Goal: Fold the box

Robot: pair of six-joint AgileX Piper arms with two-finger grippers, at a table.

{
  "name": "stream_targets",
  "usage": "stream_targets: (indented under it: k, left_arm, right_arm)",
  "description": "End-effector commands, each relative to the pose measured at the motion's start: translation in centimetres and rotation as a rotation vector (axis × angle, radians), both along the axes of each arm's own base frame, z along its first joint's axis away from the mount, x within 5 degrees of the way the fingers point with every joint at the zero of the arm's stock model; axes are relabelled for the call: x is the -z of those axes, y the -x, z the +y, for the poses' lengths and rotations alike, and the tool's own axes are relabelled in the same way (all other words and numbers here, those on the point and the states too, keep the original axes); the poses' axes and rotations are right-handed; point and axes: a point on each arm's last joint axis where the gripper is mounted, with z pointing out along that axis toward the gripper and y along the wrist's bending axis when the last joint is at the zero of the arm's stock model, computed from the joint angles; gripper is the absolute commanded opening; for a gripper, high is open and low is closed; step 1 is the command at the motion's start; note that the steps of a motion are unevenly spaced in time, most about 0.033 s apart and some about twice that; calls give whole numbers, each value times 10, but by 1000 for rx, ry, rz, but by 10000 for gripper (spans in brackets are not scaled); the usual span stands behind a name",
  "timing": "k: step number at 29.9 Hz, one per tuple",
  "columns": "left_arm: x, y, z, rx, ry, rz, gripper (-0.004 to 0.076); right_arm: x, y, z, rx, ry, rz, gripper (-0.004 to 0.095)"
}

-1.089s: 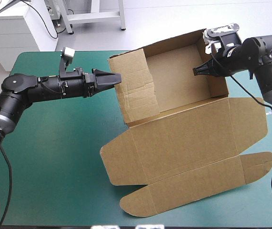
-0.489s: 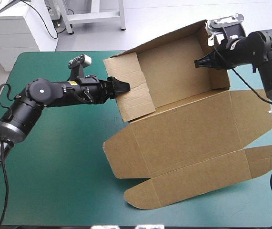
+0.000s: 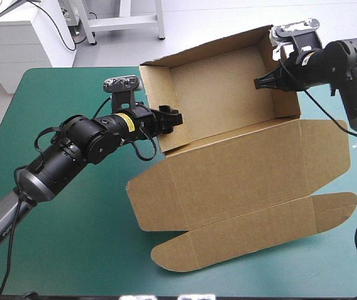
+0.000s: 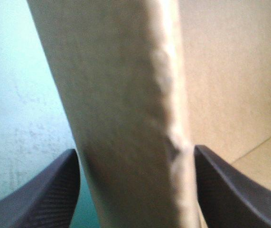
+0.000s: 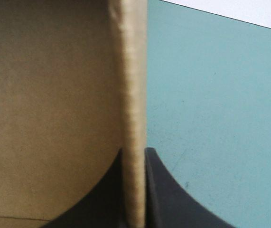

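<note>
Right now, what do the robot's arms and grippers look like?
The left arm and right arm are black, built of rounded cylindrical segments, with silver-grey links lower down. A yellow band marks the left arm's wrist. The left gripper and right gripper each carry two broad, black, fin-shaped fingers, finely ribbed.

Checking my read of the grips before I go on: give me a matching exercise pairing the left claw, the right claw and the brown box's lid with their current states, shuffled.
Things:
1. Left black fin-fingered claw
2. Right black fin-fingered claw
3. Brown cardboard box's lid panel

States:
A. Hanging open above the teal-green table cover
B. Fingers apart, one on either side of the box's left wall
C. All but shut, pinching the box's right wall

Pairs: 1-B, 2-C, 3-A
</note>
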Motion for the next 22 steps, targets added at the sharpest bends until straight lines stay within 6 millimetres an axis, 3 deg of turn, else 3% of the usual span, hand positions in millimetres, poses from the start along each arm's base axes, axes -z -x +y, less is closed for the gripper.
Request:
stream_targets:
  k: [1, 6, 12, 22]
  left_arm:
    - [-38, 8, 6, -47, 53, -128, 472]
    - [-49, 11, 7, -60, 75, -123, 470]
    - [-48, 11, 7, -85, 109, -88, 419]
    - [-46, 10, 6, -91, 111, -75, 418]
  right_arm:
    - [-30, 16, -2, 6, -44, -141, -9]
    - [-30, 16, -2, 4, -42, -141, -9]
    - [-31, 16, -1, 1, -37, -150, -2]
    - [-35, 21, 29, 0, 95, -231, 1]
